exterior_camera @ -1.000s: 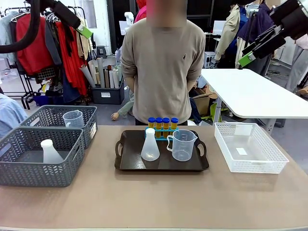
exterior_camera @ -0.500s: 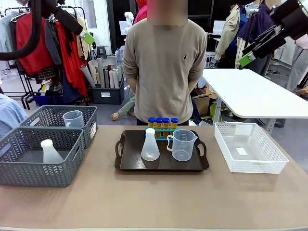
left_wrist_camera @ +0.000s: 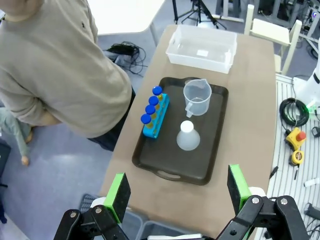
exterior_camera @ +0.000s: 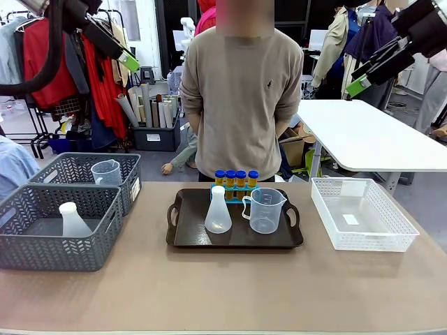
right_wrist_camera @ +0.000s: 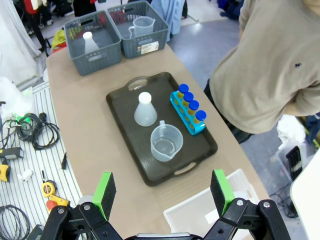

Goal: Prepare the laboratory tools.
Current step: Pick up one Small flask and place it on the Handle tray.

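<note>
Dark brown plastic forms the handled tray [exterior_camera: 188, 237] at the table's centre, and the task's things stand on it. The translucent conical flask [exterior_camera: 217, 211] is at the left, the clear measuring beaker [exterior_camera: 265, 210] just beside it at the right, and the four blue-capped tubes [exterior_camera: 235, 179] stand in a blue rack [left_wrist_camera: 154, 121] along the far edge, nearest the person [exterior_camera: 237, 84].

The left gripper [left_wrist_camera: 177, 189] hangs high above the table with its jaws spread fully apart and nothing between them. The right gripper [right_wrist_camera: 162, 190] is likewise raised, jaws wide, holding nothing.

Risks, as judged from this layout:
- The flask and beaker stand close together. A wide-open gripper descending on one is likely to strike the other and tip it.
- The flask is light and narrow at the neck, so an off-centre grasp may topple it.
- The tubes sit behind the taller vessels. A reach from the robot's side must clear the beaker rim and flask neck first.
- The person stands directly behind the rack, so a far reach brings an arm near the body.

Two grey mesh baskets [exterior_camera: 42, 209] at the left already hold a second flask [exterior_camera: 72, 220] and a second beaker [exterior_camera: 106, 172]. A white mesh basket [exterior_camera: 401, 234] stands at the right, well apart from the tray.
</note>
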### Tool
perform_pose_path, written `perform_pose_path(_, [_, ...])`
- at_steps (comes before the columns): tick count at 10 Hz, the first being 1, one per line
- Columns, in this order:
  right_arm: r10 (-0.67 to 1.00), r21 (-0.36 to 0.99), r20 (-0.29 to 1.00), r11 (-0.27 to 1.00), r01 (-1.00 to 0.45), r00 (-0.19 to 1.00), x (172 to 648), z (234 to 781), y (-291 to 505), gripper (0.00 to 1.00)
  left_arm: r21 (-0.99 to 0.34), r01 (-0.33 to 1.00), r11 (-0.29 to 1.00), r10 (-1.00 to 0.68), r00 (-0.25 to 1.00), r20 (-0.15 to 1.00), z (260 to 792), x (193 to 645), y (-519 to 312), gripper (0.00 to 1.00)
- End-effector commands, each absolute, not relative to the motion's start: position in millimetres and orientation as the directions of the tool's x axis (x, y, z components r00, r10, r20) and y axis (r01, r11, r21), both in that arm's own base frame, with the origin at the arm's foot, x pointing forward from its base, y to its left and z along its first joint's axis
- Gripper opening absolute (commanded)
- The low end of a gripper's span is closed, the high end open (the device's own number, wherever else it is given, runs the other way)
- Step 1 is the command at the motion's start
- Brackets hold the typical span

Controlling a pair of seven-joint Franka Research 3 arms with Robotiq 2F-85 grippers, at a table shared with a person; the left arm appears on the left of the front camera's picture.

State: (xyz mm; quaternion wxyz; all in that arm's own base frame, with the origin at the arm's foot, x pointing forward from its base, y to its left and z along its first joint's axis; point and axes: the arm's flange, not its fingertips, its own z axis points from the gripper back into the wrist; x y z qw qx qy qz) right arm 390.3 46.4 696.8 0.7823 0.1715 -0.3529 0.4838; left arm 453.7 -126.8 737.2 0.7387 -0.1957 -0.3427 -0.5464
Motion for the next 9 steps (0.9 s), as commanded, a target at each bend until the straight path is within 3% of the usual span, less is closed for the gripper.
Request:
perform_pose_path(1, [0.621,-0.065,0.736,0.463,-0.884,0.271,391.2,698.0,46.8,1.00,0.075,0.942,0.326,-0.672,0.175,0.719,738.1,454.2,-126.3,1.00])
perform_pose_path(9, [0.621,-0.065,0.736,0.463,-0.884,0.271,391.2,698.0,46.8,1.00,0.075,0.942,0.326,-0.672,0.175,0.719,738.1,454.2,-126.3,1.00])
